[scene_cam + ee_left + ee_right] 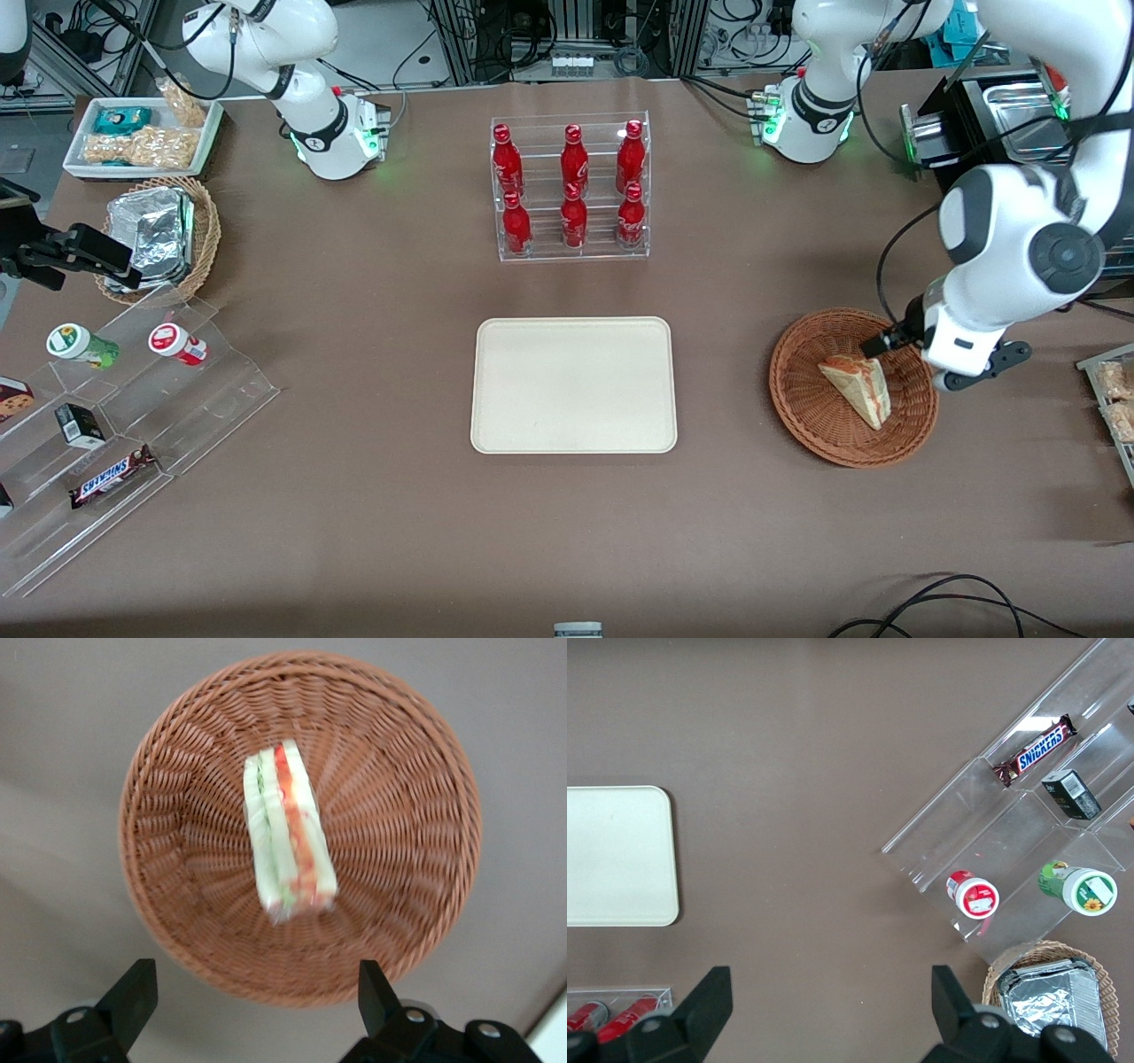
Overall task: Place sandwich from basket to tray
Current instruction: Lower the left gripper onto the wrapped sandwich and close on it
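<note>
**Sandwich in the basket, gripper above it**

The left gripper (pixel 257 997) hangs over the reddish-brown wicker basket (pixel 802 399), its fingers (pixel 133 997) spread wide apart and holding nothing. The wrapped sandwich (pixel 859 385) lies in the basket, red and green filling showing. The cream tray (pixel 573 385) sits well apart on the brown table (pixel 354 496). On a clear acrylic stand (pixel 204 394) toward the parked arm's end, a bar reads "SNICKERS" (pixel 111 476).

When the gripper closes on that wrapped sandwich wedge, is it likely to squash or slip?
The sandwich is pale soft bread, so it probably squashes under a firm pinch. Its clear wrap looks smooth and may slide. It lies loose in the basket, likely light. The gripper hovers open above the basket, nothing held.
</note>
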### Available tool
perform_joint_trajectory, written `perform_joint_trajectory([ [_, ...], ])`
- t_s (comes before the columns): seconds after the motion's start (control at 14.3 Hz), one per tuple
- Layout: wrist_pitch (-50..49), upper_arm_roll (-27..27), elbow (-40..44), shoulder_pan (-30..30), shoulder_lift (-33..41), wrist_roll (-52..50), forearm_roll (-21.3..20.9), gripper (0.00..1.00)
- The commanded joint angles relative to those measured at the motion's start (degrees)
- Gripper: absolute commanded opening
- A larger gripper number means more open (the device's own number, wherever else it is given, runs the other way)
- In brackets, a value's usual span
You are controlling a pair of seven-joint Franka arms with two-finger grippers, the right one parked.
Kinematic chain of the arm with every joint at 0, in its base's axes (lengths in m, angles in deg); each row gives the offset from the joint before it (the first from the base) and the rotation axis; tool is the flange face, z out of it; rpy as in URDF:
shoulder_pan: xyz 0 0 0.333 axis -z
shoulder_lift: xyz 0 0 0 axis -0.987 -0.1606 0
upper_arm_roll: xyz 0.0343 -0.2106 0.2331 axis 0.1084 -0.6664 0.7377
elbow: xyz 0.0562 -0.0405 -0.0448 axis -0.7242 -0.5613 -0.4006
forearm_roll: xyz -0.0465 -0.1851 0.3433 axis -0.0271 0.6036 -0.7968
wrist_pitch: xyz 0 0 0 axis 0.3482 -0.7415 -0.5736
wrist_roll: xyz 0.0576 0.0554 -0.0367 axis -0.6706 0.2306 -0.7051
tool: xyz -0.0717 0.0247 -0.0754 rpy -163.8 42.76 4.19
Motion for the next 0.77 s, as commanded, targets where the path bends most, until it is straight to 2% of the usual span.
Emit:
perform_joint_trajectory([
  [0.0, 4.3, 0.1, 0.8, 0.0, -3.6, -11.0, -0.7, 1.0],
  [0.35, 5.8, 0.1, 4.2, 0.1, -10.7, -20.0, -0.7, 0.99],
  [0.42, 5.8, 0.1, 4.3, 0.1, -11.3, -20.3, -0.6, 0.74],
  [0.49, 5.6, 0.1, 4.1, -0.1, -11.3, -19.6, -0.7, 0.41],
  [0.56, 5.2, 0.1, 4.1, -0.1, -11.2, -19.5, -0.7, 0.13],
  [0.7, 3.5, 0.1, 4.6, 0.0, -10.7, -19.5, -0.8, 0.1],
])
